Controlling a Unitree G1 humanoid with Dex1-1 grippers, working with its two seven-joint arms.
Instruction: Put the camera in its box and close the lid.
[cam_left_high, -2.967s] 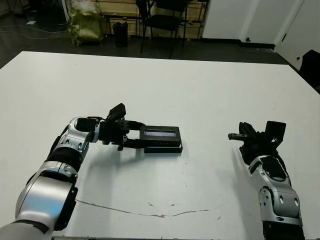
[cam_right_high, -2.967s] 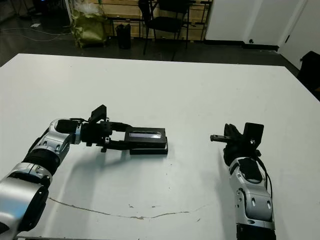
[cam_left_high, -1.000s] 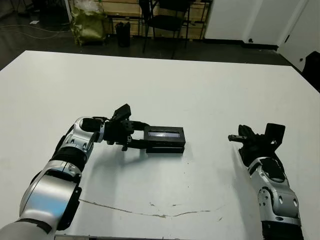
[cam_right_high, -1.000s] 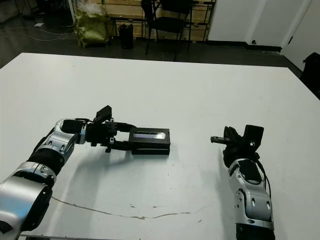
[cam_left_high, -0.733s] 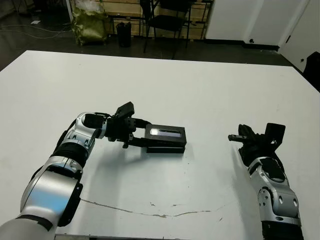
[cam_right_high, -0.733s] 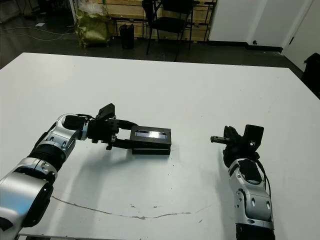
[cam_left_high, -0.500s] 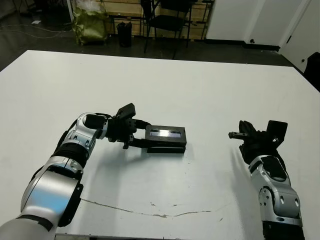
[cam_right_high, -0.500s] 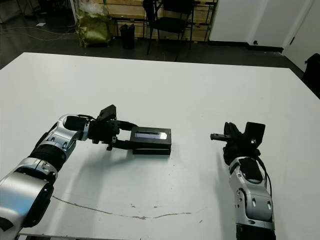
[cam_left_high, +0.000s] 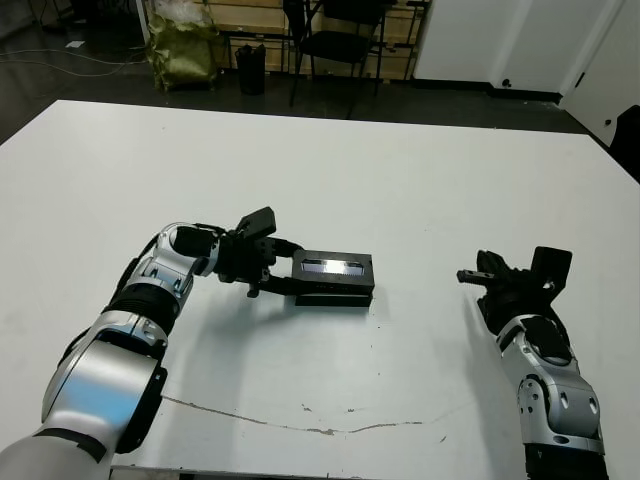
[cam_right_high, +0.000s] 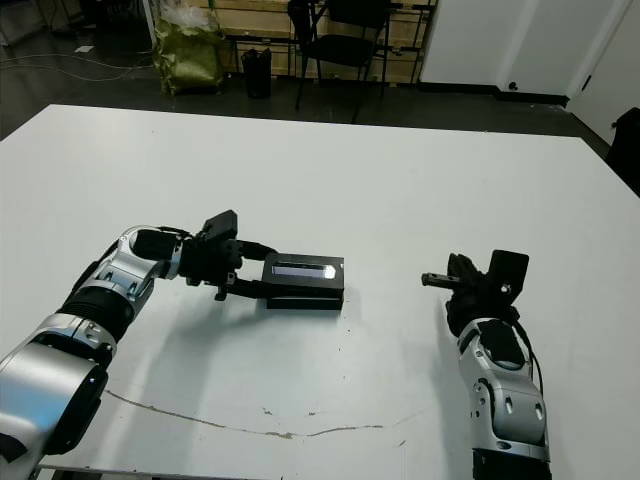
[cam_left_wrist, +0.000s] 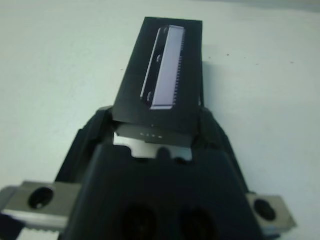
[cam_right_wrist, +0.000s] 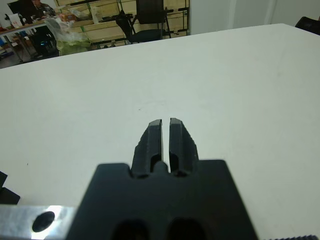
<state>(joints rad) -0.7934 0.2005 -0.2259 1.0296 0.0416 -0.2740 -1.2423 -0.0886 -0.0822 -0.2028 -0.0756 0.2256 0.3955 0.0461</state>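
One table (cam_left_high: 420, 180). One box (cam_left_high: 335, 294), black. One lid (cam_left_high: 335, 266), black with one glossy strip, held over the box. Two grippers: left gripper (cam_left_high: 283, 267), right gripper (cam_left_high: 468, 275). Two arms. Beyond the table: one chair (cam_left_high: 325, 40), one yellow-green bag (cam_left_high: 180, 45), one small dark bin (cam_left_high: 251, 68).

Lid (cam_left_high: 334, 267): flat black rectangle, glossy grey strip on top, held over the box (cam_left_high: 330, 297), a black tray. Position: table centre-left.
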